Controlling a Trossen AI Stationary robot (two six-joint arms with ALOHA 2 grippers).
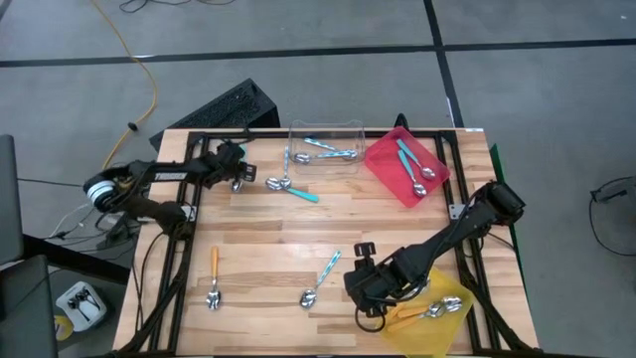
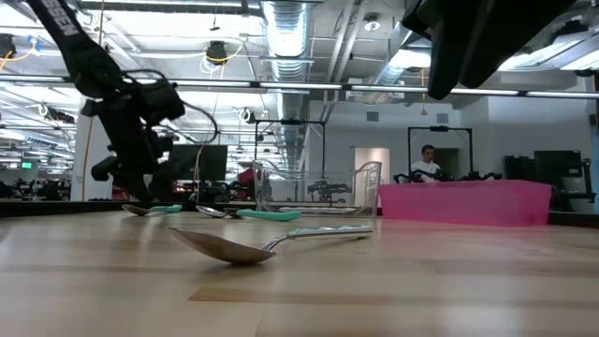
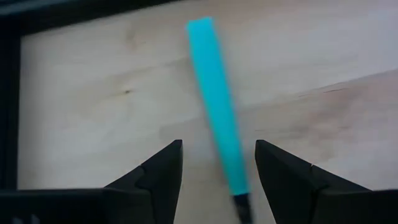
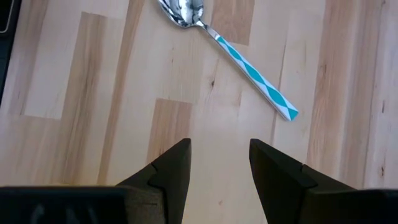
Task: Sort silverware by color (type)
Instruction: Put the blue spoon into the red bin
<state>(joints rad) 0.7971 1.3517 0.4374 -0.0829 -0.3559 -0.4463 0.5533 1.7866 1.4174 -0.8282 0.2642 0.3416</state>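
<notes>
The right gripper [image 1: 366, 288] hangs just beside the yellow tray [image 1: 449, 316], on its side toward the middle of the table [image 1: 268, 239]; its two fingers [image 4: 168, 165] stand apart with nothing between them. The patterned spoon [image 1: 321, 279] lies a little farther from the yellow tray than the gripper does, flat on the wood; in the right wrist view this same spoon [image 4: 233, 57] lies ahead of the fingers and not between them; its long line runs slantwise across the way the fingers point, bowl on one side, blue and white handle on the other; so I think the hand must go forward and turn a bit before it can pinch the handle. This arm is much the nearer one to that spoon.

Farther from the yellow tray, near the table's other side, lies an orange spoon [image 1: 213, 279]; no hand is near it.

Farthest from the yellow tray, the left gripper [image 1: 237, 171] is over a teal spoon [image 1: 293, 188]; its fingers [image 3: 155, 174] are apart too, and the teal handle [image 3: 214, 99] runs out between them, nearly along the way they point, a little tilted; I cannot tell if they touch it.

Nearer the yellow tray than that sit the clear tray [image 1: 324, 147] and the red tray [image 1: 378, 159], with spoons already inside.
</notes>
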